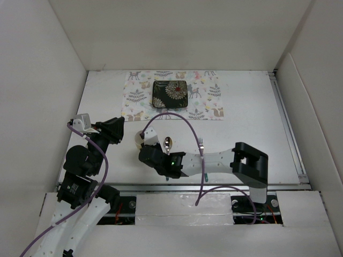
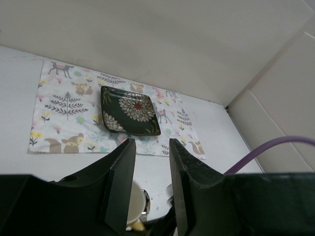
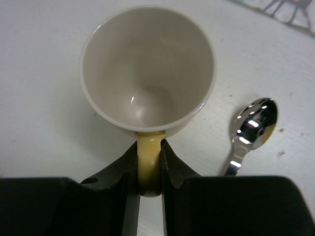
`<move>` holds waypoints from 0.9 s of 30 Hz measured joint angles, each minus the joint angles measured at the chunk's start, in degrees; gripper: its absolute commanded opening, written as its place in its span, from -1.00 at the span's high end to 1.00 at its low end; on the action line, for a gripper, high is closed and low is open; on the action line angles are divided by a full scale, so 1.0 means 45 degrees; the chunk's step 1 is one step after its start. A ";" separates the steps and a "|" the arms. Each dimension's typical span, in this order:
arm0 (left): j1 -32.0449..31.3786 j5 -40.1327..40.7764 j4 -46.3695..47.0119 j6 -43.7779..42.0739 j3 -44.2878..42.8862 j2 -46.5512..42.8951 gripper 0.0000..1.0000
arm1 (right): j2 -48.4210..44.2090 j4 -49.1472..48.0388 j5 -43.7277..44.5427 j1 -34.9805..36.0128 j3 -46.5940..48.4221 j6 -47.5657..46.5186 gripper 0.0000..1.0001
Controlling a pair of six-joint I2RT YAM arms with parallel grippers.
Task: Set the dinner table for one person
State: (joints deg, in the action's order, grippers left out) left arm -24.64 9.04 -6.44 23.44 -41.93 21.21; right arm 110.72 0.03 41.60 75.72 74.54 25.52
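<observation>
The dinner table (image 1: 252, 123) is a white tabletop walled by white panels. A cream mug (image 3: 147, 69) with a yellow handle (image 3: 149, 162) is held upright just above it in the near middle. My right gripper (image 3: 148, 147) is shut on that handle. In the top view the mug (image 1: 139, 138) sits at the tip of the right gripper (image 1: 147, 146), with my left gripper (image 1: 118, 130) just to its left. The left gripper (image 2: 151, 143) is open with nothing between its fingers; the mug (image 2: 134, 206) shows below them. A metal spoon (image 3: 252, 125) lies right of the mug.
A pastel animal-print mat (image 1: 174, 95) lies at the back, with a dark square flower-patterned plate (image 1: 170, 94) on it. A fork (image 1: 201, 143) lies right of the spoon (image 1: 168, 142). A metal rail (image 1: 286, 128) runs along the right edge. Purple cables loop over both arms.
</observation>
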 measured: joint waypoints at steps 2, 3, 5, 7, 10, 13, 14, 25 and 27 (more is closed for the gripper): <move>0.0000 -0.0010 0.0005 0.0019 0.0019 0.0019 0.20 | -0.0962 -0.0058 -0.0185 -0.0393 -0.0282 -0.0413 1.00; 0.0000 -0.0049 0.0019 0.0015 0.0053 0.0019 0.16 | -0.1443 -0.0117 -0.0325 -0.0685 -0.0398 -0.0593 1.00; 0.0000 -0.0126 0.0029 0.0044 0.0107 0.0019 0.11 | -0.2535 -0.0277 -0.0724 -0.1685 -0.0510 -0.0986 1.00; 0.0000 -0.0194 0.0044 0.0044 0.0151 0.0024 0.11 | -0.3429 -0.0806 -0.1088 -0.3089 -0.0505 -0.1438 1.00; 0.0000 -0.0330 0.0044 0.0044 0.0209 0.0034 0.11 | -0.3983 -0.1836 -0.1467 -0.5688 -0.0355 -0.2050 1.00; 0.0000 -0.0345 0.0044 0.0044 0.0238 0.0073 0.11 | -0.3390 -0.2385 -0.1783 -0.8087 0.0223 -0.2497 1.00; 0.0000 -0.0359 0.0044 0.0044 0.0238 0.0092 0.11 | -0.2973 -0.2409 -0.1875 -0.8680 0.0544 -0.2623 1.00; 0.0000 -0.0495 0.0131 0.0039 0.0243 0.0321 0.10 | 0.3716 -0.0937 -0.3949 -1.2109 0.6596 -0.3376 1.00; 0.0000 -0.0534 0.0136 0.0039 0.0243 0.0427 0.11 | 0.4546 -0.0471 -0.4109 -1.2356 0.7626 -0.3371 1.00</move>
State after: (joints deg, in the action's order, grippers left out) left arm -24.64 6.63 -5.82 23.62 -40.84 23.14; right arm 131.17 -2.09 23.11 20.12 108.86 10.35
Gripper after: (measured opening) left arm 0.447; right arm 0.229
